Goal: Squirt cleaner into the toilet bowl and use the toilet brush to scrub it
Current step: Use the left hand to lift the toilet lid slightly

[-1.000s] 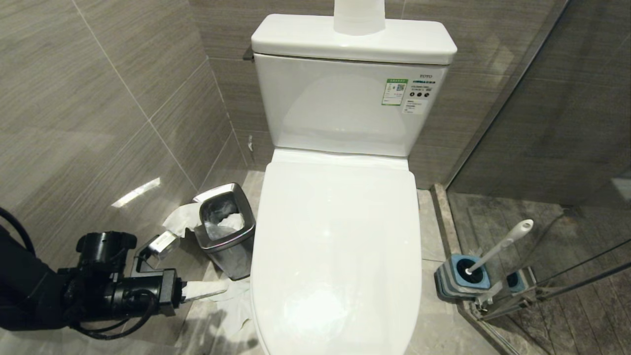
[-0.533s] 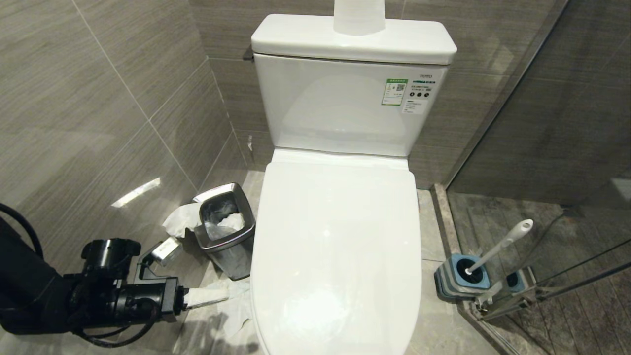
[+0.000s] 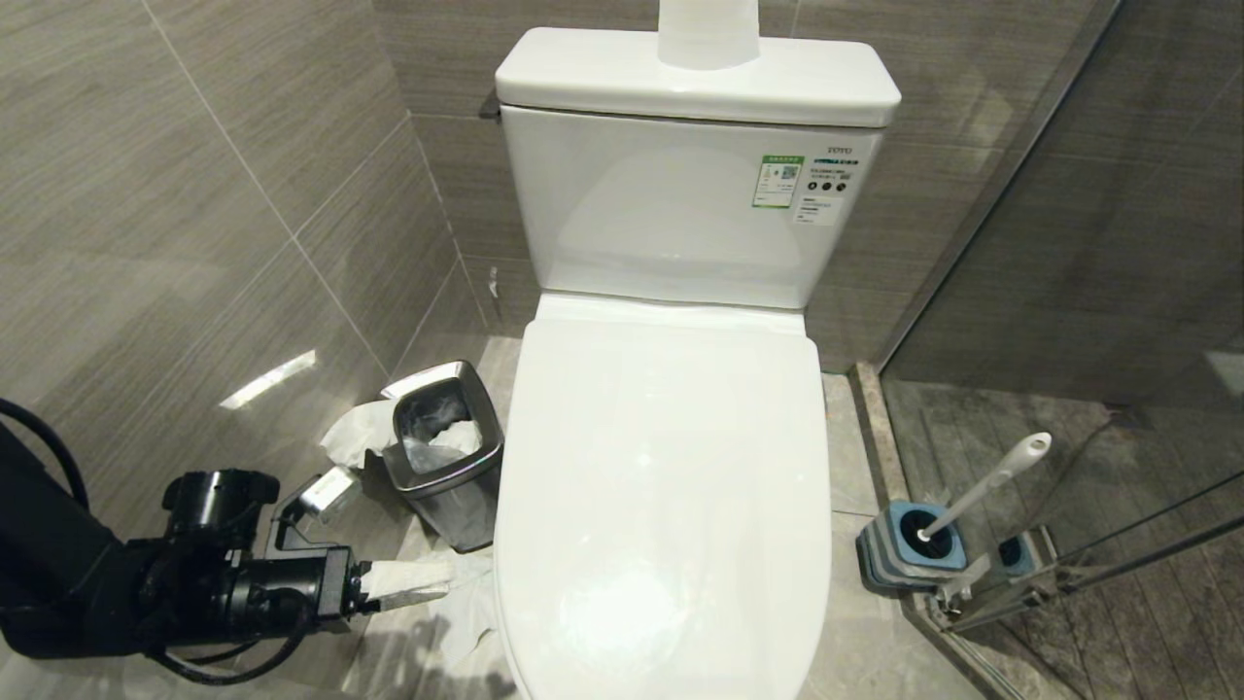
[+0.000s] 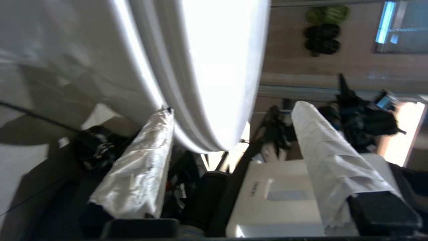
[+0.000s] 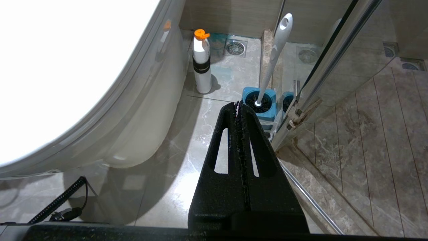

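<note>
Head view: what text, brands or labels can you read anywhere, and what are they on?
"TOTO": small grey brand mark on the front of the cistern, at its upper corner.
Green-and-white sticker on the cistern: bears a code square, print too small to read.
White label with black round icons beside it: too small to read.
Nothing readable on the steel bin or the toilet brush.

Toilet bowl [image 3: 671, 486]: glossy white ceramic, elongated oval, lid shut flat over seat, tank behind against wall; stands on grey floor tiles between side wall and glass partition.

Toilet brush [image 3: 982, 486]: slim white handle, rounded tip, leaning; black bristle head seated in square blue holder, floor edge beside glass partition.
</note>
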